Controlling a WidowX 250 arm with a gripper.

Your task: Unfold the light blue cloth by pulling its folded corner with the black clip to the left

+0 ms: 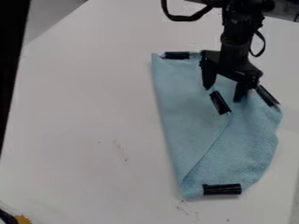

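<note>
Hanging over the upper part of a light-blue cloth [189, 127], the black hand [222, 95] points downward with its two fingers spread well apart. Nothing is seen gripped between them; whether the fingertips touch the fabric or stop just above it, cannot tell. Cloth lies on the white bench [88, 109], right of centre in the view, folded: a flap covers its left part, and the flap's free edge runs at a slant from near the lower left end up toward the middle. Left side is nearly straight, right side bulges outward in a curve. Four short black strips noted on the cloth: an upper strip [177, 55] at the top left corner; a middle strip [220, 103] set aslant at the flap's corner, just below the gap between the fingers; a right strip [267, 96], also slanting, just beside the right-hand finger as seen in the view; a bottom strip [222, 189], lying almost level along the lower end. Arm [236, 24] enters from the top edge, with dark cable loops beside it. Small faint marks [119, 148] dot the bench left of the cloth. An orange-yellow object [23, 219] shows partly at the lower left corner.
</note>
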